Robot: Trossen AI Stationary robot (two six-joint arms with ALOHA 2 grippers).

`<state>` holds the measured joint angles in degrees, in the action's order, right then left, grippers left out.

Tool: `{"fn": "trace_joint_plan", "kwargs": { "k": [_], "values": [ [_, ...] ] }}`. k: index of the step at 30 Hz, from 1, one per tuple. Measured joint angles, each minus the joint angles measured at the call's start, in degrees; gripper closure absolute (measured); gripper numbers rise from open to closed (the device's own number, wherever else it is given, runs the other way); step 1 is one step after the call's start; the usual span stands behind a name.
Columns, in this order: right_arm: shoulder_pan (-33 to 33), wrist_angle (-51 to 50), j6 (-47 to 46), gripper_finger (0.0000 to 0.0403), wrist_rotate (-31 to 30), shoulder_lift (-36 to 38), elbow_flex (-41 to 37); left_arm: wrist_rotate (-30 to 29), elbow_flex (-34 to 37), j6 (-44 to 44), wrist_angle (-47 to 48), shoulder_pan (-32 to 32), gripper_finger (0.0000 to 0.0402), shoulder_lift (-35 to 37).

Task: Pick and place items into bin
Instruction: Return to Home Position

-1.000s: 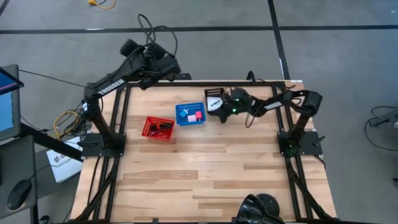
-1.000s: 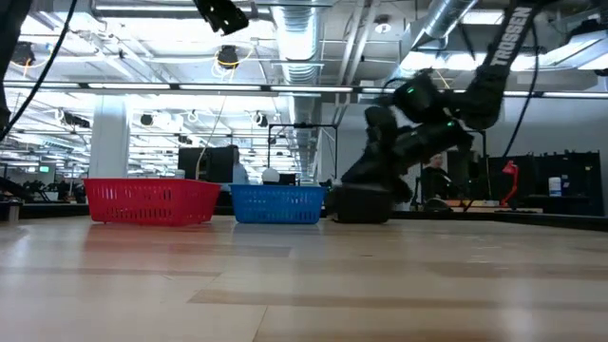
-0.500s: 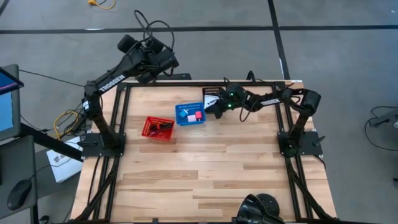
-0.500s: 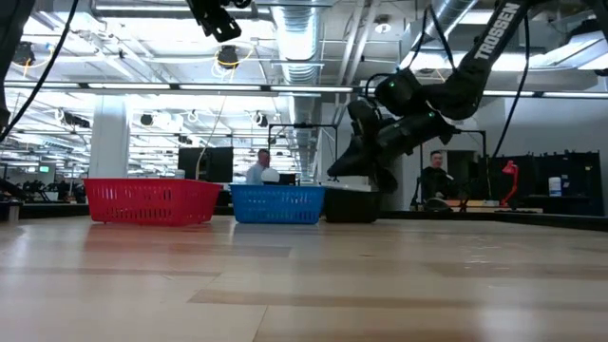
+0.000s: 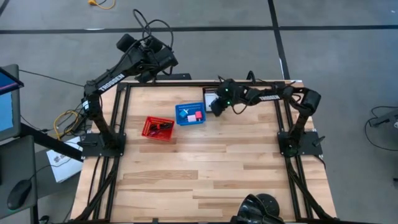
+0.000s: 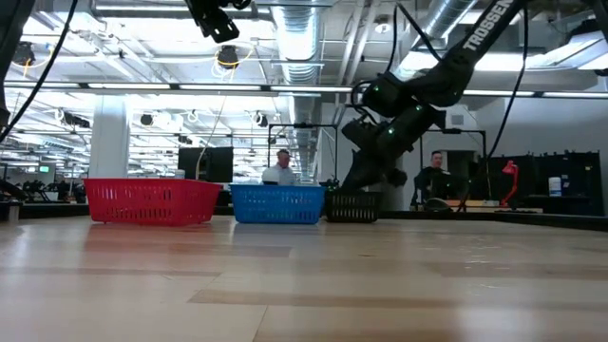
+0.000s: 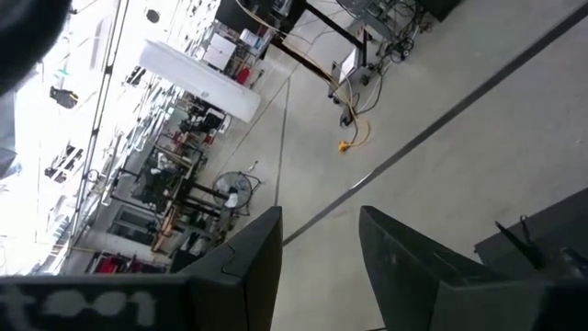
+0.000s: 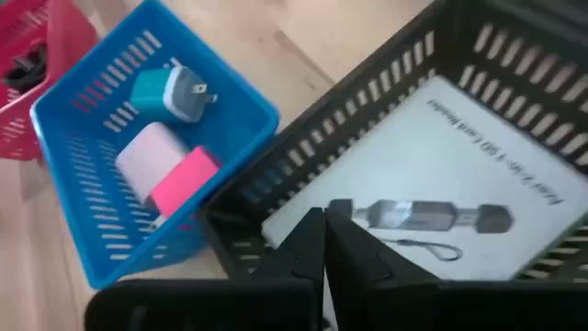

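My right gripper hovers shut and empty over the black basket's corner nearest the blue basket. The white card packet with a black pen-like shape lies flat on the black basket's floor. In the blue basket lie a blue cube, a pale pink cube and a pink cube. The red basket holds dark items, too small to tell apart. My left gripper is open, raised beyond the table's far left corner.
The three baskets stand in a row on the far half of the wooden table, red, blue and black from left to right. The near half is bare wood. People show in the room behind.
My right gripper still hangs low over the black basket, with the forearm swung toward the far edge. The basket, hidden by the gripper a second ago in the low view, shows whole. My left arm has drawn slightly farther from the table.
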<state>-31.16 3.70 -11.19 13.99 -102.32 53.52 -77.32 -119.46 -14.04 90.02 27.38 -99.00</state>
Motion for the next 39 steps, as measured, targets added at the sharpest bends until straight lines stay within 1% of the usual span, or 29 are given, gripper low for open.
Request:
{"fn": "trace_joint_plan", "kwargs": {
  "k": [2, 3, 7, 10, 13, 16, 19, 20, 22, 24, 25, 28, 31, 33, 35, 37, 39],
  "values": [
    [-0.13, -1.33, 0.17, 0.0403, 0.24, 0.02, 0.92, -0.02, 0.00, 0.00, 0.00, 0.00, 0.0262, 0.00],
    [-0.01, -1.53, 0.17, 0.0403, 1.52, 0.00, 1.20, 0.00, 0.00, 0.00, 0.00, 0.00, 0.0262, 0.00],
    [1.03, -1.77, 0.17, 0.0403, 9.32, 1.57, 2.44, -0.02, 0.00, 1.68, -0.01, 0.00, 0.0262, 0.00],
    [1.63, -3.11, -0.28, 0.0403, 14.06, 5.36, 2.60, 0.00, 0.00, 4.40, 0.00, -0.18, 0.0262, 0.04],
    [2.30, -7.91, -0.32, 0.0403, 17.21, 11.90, 2.60, 2.05, 0.02, 7.39, -0.01, -0.64, 0.0262, 1.52],
    [3.20, -14.95, 1.55, 0.0403, 16.88, 20.51, 2.60, 3.75, 0.02, 6.05, -0.02, -1.53, 0.0262, 5.24],
    [4.37, -20.59, 3.52, 0.0403, 13.16, 30.18, 2.56, 6.80, 0.02, 5.63, 0.00, -2.40, 0.0262, 10.33],
    [4.99, -21.92, 4.57, 0.0403, 11.83, 33.40, 2.54, 8.77, 0.10, 4.42, -0.03, -2.77, 0.0262, 12.41],
    [6.58, -23.13, 6.97, 0.0403, 9.82, 39.34, 1.99, 14.52, 2.19, 1.36, -0.17, -3.77, 0.0262, 17.88],
    [8.47, -21.84, 8.86, 0.0403, 9.57, 44.53, -0.02, 19.26, 7.11, -1.44, -0.14, -5.41, 0.0262, 24.20],
    [9.35, -20.82, 9.43, 0.0403, 9.68, 46.80, -1.62, 20.23, 10.65, -2.83, -0.25, -6.64, 0.0262, 27.28],
    [11.57, -16.95, 9.72, 0.0403, 9.69, 53.09, -7.98, 20.45, 24.24, -8.79, -2.90, -11.65, 0.0262, 37.12],
    [12.43, -10.80, 7.48, 0.0403, 9.70, 58.39, -16.10, 20.92, 40.06, -11.87, -10.43, -17.59, 0.0262, 47.11],
    [12.44, -5.63, 4.62, 0.0403, 10.19, 61.24, -21.41, 21.97, 50.11, -11.29, -18.82, -21.21, 0.0262, 53.24],
    [12.42, -0.70, 1.98, 0.0403, 11.12, 63.75, -25.89, 25.08, 59.34, -8.29, -29.54, -24.19, 0.0262, 58.94],
    [12.46, 3.55, 0.38, 0.0403, 11.84, 66.10, -29.97, 30.22, 67.81, -3.21, -42.21, -26.80, 0.0262, 64.03],
    [12.99, 8.87, -0.82, 0.0403, 11.79, 68.27, -34.16, 37.56, 75.72, 2.10, -55.92, -29.12, 0.0262, 68.48]
  ]
}}
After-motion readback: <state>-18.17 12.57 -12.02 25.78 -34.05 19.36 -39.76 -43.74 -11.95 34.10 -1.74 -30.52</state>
